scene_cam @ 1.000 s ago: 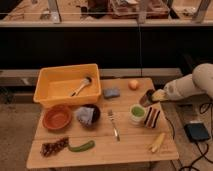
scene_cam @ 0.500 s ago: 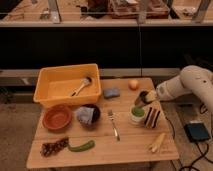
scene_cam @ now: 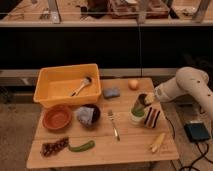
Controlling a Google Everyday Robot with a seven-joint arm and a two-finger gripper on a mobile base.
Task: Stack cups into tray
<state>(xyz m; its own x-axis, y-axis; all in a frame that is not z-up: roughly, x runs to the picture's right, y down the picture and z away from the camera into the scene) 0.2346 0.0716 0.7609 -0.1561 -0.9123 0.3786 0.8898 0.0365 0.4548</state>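
Leftward since a second ago, the gripper (scene_cam: 147, 100) is carrying the dark cup (scene_cam: 141, 98), its fingers clamping it, just above the pale cup (scene_cam: 137, 117). The pale cup's long axis is standing roughly upright; the dark cup's is tilted. Well left of the gripper, the tray (scene_cam: 55, 99) is sitting.
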